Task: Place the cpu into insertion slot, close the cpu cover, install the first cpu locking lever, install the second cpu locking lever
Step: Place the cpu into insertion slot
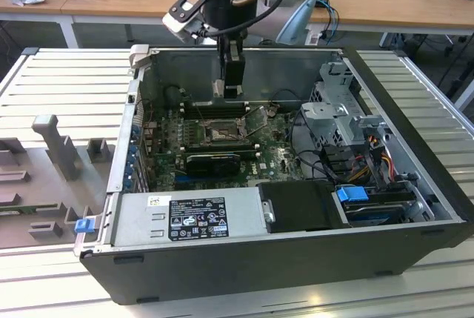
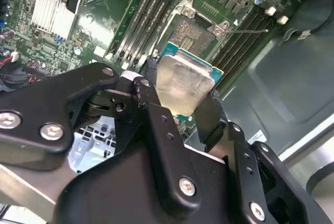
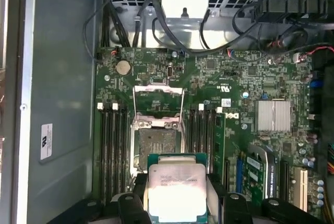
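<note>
My gripper (image 1: 231,87) hangs inside the open computer case, above the far edge of the green board. It is shut on the cpu (image 3: 176,190), a flat square chip with a pale silvery top and a green rim, held by two opposite edges between the black fingers (image 2: 209,114). The insertion slot (image 3: 156,148) lies uncovered on the board a little ahead of the chip, dull grey-gold inside a black rim. In the exterior view the slot (image 1: 222,134) lies below and nearer the camera than the gripper. The cpu cover (image 3: 158,89) stands flipped open at the slot's right in the exterior view.
Long black memory slots (image 3: 112,145) flank the socket on both sides. A black expansion card (image 1: 215,159) crosses the board in front of it. A grey power supply (image 1: 185,218) fills the case's near side, and a drive cage with cables (image 1: 341,118) stands at the exterior view's right.
</note>
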`<move>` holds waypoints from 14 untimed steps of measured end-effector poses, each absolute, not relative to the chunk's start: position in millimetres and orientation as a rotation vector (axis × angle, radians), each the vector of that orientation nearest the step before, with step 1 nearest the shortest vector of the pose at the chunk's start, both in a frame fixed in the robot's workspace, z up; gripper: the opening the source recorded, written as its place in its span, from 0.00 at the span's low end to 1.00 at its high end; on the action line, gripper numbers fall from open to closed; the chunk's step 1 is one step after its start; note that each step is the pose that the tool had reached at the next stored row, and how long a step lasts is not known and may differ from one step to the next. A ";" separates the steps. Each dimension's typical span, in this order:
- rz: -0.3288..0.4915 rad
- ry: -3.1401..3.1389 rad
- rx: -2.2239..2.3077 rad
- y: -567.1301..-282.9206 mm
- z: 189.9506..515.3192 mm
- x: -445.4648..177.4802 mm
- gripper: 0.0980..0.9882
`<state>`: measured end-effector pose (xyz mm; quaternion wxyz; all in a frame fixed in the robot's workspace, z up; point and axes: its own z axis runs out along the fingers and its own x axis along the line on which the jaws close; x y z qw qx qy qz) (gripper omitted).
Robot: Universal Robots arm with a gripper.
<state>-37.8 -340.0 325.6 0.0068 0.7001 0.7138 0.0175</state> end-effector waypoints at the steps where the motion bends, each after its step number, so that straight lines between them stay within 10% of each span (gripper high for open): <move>1: 0.054 2.233 2.190 -340.0 323.6 -37.8 0.49; 14: 0.059 2.230 2.187 -340.2 292.7 -37.8 0.49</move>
